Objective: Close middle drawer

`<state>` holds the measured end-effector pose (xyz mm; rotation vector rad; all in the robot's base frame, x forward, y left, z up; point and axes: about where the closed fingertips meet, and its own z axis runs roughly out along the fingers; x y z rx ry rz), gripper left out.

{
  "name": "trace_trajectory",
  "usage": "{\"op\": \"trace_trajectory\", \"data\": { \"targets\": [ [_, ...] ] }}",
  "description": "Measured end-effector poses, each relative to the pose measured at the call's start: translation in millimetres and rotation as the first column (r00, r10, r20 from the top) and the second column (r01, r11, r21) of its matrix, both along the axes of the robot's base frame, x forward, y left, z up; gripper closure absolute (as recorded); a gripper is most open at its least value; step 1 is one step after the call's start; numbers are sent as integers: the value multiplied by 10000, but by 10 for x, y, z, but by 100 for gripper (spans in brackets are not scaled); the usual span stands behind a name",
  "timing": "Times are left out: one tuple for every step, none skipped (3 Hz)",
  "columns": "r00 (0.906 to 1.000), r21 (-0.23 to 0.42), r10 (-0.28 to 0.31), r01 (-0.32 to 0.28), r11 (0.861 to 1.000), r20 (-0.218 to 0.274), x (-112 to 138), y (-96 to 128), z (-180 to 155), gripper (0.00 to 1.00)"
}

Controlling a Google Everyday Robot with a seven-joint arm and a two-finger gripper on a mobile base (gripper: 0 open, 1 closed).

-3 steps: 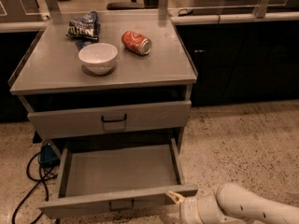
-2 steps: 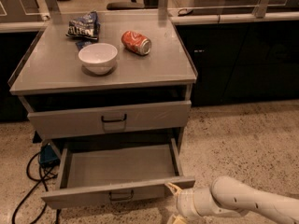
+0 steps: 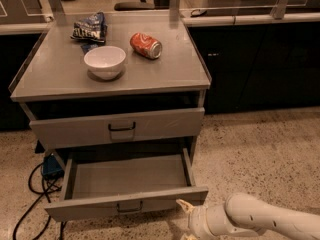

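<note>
The middle drawer sits a little further into the cabinet than it did a second ago. The arm has come in towards its right front corner along with it.

The grey metal cabinet stands on a speckled floor, in front of dark counters. Its taller-fronted upper drawer looks shut or nearly so. Just beneath it the middle drawer is drawn well out, its long shallow tray bare, its low front nearest the camera and carrying a small dark handle.

The pale arm enters from the lower right and lies low, level with that drawer front. The gripper is at the drawer's right front corner, touching it or just short of it. I judge it is placed there to push the front straight back rather than pull on the handle. The gripper is open, and it does not appear to hold anything.

Most of the travel is left.

On the cabinet top, well clear of the work, a white bowl stands upright. A red can lies on its side just beside it, and its marking is not readable. Behind them is a dark blue snack bag with white lettering I cannot make out. Black cables trail on the floor at the left.
</note>
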<state>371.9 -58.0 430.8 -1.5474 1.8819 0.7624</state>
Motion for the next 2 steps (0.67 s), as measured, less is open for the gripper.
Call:
{"op": "trace_trajectory", "data": {
  "targets": [
    [9984,-297,-398,386,9988,-404,77,-145,-290,0],
    [9937,-520,-1036,1013,9935,-422,414,-295,-618,0]
  ]
}}
